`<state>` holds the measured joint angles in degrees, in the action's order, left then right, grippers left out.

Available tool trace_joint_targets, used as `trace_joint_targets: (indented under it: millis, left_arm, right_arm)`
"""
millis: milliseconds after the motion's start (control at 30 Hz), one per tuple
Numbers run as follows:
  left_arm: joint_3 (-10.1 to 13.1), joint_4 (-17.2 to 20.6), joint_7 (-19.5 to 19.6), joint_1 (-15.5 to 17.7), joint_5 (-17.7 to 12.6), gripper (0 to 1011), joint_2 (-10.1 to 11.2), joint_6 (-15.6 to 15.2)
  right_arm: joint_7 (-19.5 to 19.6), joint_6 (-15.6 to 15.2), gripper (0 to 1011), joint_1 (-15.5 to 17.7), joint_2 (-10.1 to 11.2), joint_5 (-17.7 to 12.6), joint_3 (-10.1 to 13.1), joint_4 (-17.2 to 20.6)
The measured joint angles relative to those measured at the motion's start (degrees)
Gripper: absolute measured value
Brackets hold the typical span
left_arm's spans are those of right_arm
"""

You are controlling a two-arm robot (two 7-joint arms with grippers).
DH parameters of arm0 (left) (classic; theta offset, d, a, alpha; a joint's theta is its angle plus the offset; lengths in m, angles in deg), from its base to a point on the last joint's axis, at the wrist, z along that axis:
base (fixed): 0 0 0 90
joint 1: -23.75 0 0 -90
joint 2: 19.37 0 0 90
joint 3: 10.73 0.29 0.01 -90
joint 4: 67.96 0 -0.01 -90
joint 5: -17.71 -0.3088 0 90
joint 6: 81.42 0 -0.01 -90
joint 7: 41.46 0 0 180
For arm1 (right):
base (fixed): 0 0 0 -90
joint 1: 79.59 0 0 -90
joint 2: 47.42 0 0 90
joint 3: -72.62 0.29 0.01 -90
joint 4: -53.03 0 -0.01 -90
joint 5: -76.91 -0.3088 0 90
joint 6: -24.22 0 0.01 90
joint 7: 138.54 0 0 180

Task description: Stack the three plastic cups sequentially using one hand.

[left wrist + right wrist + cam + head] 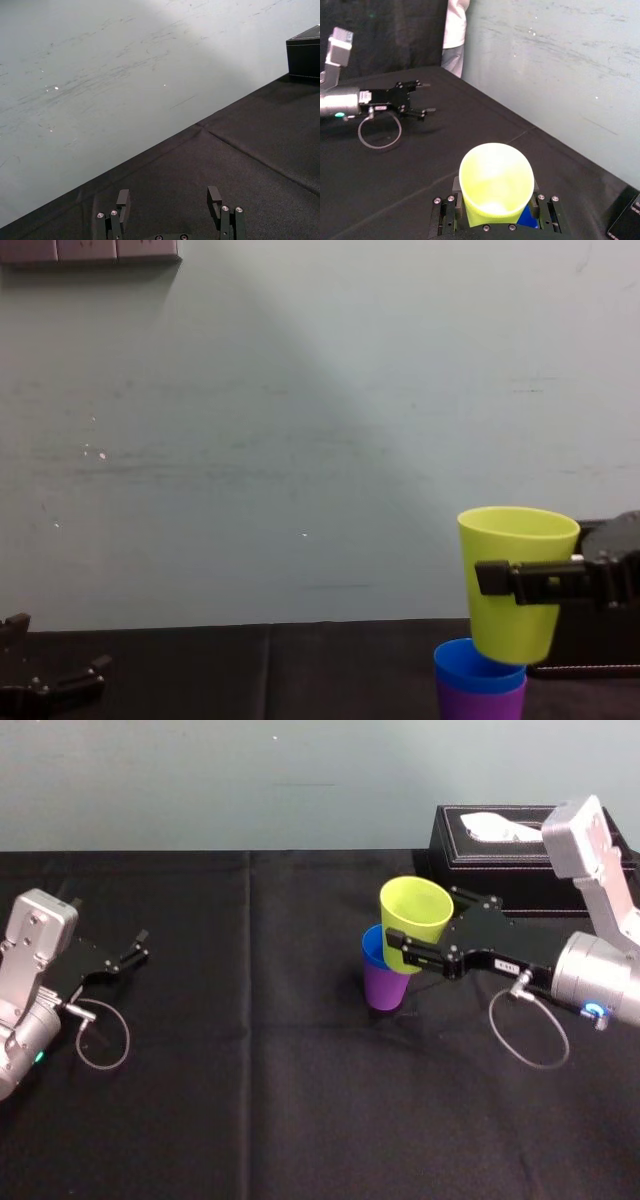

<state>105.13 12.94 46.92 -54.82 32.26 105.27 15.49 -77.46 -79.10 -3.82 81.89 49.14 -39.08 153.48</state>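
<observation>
My right gripper (420, 920) is shut on the yellow-green cup (415, 915), one finger on each side of it. I hold the cup slightly tilted, with its base at the mouth of the blue cup (372, 948). That blue cup sits nested in the purple cup (385, 988), which stands on the black cloth right of centre. From the chest, the yellow-green cup (515, 580) hangs just over the blue rim (475, 668) and purple cup (480, 702); I cannot tell whether they touch. The right wrist looks down into the yellow-green cup (495, 180). My left gripper (135, 948) rests open at the far left.
A black tissue box (500, 840) stands at the back right, behind my right arm. The black cloth (250, 1070) covers the table up to a pale wall. A cable loop (105, 1040) lies by my left arm.
</observation>
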Motion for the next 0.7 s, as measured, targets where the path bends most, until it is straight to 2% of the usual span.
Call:
trace_joint_targets:
  millis: [367, 700]
  left_arm:
    - [0.0, 0.0, 0.0, 0.0, 0.0, 1011, 0.0, 0.0]
    - [0.0, 0.0, 0.0, 0.0, 0.0, 1011, 0.0, 0.0]
  right_arm:
    - [-0.1, -0.3, 733, -4.6, -2.6, 0.6, -2.2, -5.3]
    - [-0.4, 1.3, 733, -7.5, -4.8, 2.6, -3.9, -10.8]
